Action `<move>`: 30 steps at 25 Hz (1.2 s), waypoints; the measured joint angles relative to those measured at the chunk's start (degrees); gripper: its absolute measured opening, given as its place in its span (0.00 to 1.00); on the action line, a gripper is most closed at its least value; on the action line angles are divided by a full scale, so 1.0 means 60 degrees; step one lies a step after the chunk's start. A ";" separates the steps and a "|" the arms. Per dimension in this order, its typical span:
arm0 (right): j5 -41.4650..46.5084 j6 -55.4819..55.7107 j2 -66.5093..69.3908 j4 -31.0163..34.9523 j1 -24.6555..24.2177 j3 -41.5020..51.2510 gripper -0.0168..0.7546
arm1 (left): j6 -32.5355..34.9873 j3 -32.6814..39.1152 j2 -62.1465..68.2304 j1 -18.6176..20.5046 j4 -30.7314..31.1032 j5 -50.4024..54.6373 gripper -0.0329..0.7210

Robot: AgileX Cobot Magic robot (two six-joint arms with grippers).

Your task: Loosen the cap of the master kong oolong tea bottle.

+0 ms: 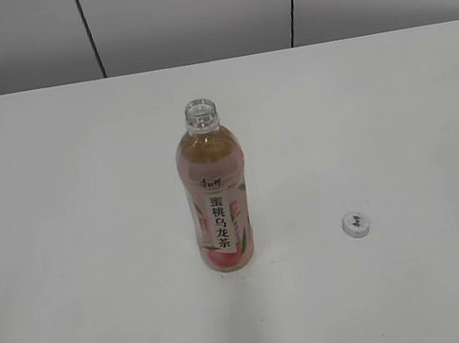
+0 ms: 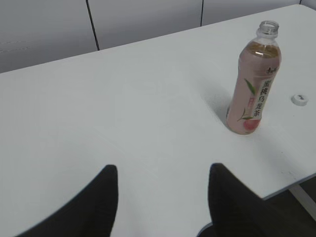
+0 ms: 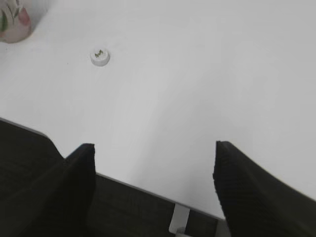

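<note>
Both grippers hang spread wide and empty near the table's front edge: the left gripper (image 2: 163,202) and the right gripper (image 3: 153,187). The master kong oolong tea bottle (image 1: 217,200) stands mid-table, long axis vertical, open mouth upward. The cap (image 1: 356,224) lies apart on the white table (image 1: 58,210), logo up. An arm's nudge could tip the bottle, spilling tea.

The master kong oolong tea bottle (image 1: 217,200) is showing vertical dark Chinese characters, 蜜桃乌龙茶, on a white strip of its pink label, a small brand mark above them staying unreadable, while the cap (image 1: 356,224) is bearing a small dark logo, illegible.
</note>
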 joint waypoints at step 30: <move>-0.0028 0.0204 -0.1619 0.0100 0.0000 0.0003 0.75 | 0.0080 0.0000 0.0000 0.0000 -0.0029 -0.0009 0.40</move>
